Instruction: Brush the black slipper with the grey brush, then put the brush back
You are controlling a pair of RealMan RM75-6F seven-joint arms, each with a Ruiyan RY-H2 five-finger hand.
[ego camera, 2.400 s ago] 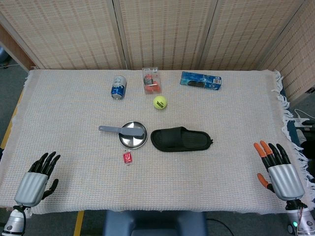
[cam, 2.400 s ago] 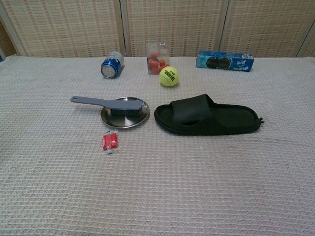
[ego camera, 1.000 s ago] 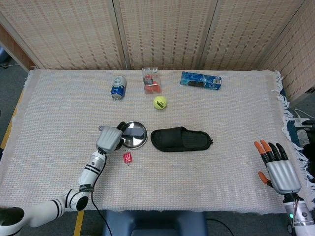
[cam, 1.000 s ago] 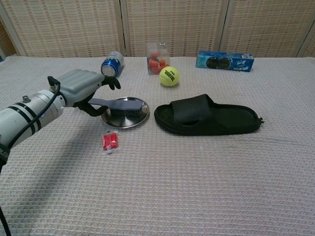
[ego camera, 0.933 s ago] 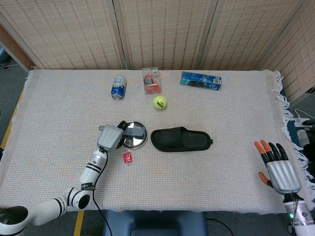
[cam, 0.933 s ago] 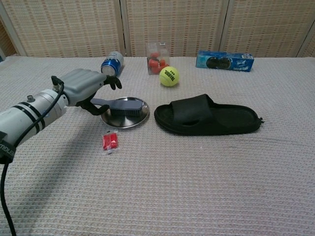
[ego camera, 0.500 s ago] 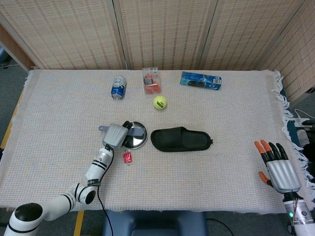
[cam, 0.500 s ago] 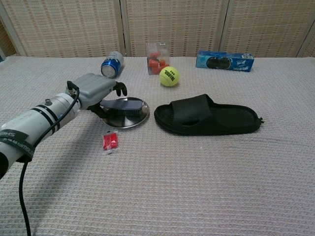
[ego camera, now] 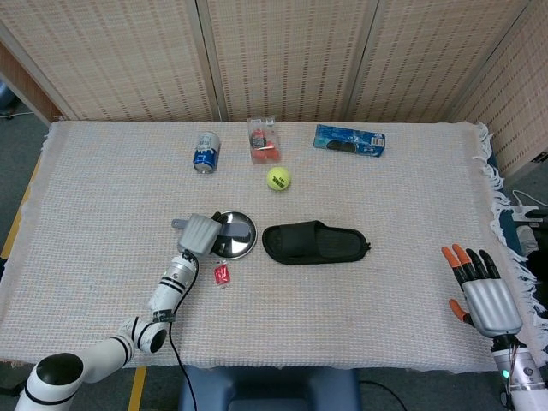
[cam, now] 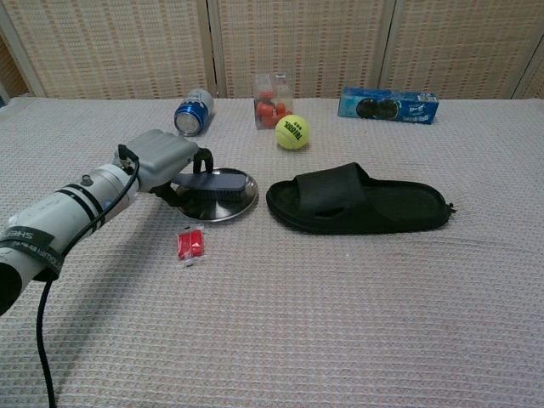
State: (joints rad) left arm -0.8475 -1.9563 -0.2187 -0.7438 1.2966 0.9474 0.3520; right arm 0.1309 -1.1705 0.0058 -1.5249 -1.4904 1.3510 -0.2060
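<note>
The grey brush (cam: pixel 218 184) lies bristles down on a round metal plate (cam: pixel 244 204) left of centre. My left hand (cam: pixel 164 156) sits over the brush's handle and its fingers curl around it, hiding most of the handle. From the head view the left hand (ego camera: pixel 199 235) covers the plate's (ego camera: pixel 248 243) left side, and only the handle's end and part of the brush (ego camera: pixel 228 229) show. The black slipper (cam: pixel 357 202) lies just right of the plate, untouched. My right hand (ego camera: pixel 484 296) rests far off at the table's near right corner, fingers apart and holding nothing.
A small red packet (cam: pixel 190 245) lies just in front of the plate. Along the back stand a blue can (cam: pixel 192 113) on its side, a clear box of red pieces (cam: pixel 272 99), a tennis ball (cam: pixel 291 132) and a blue box (cam: pixel 388 105).
My left arm came in from the near left corner to the brush handle, and its fingers have now curled down around it. The brush, the slipper and my right hand have stayed put.
</note>
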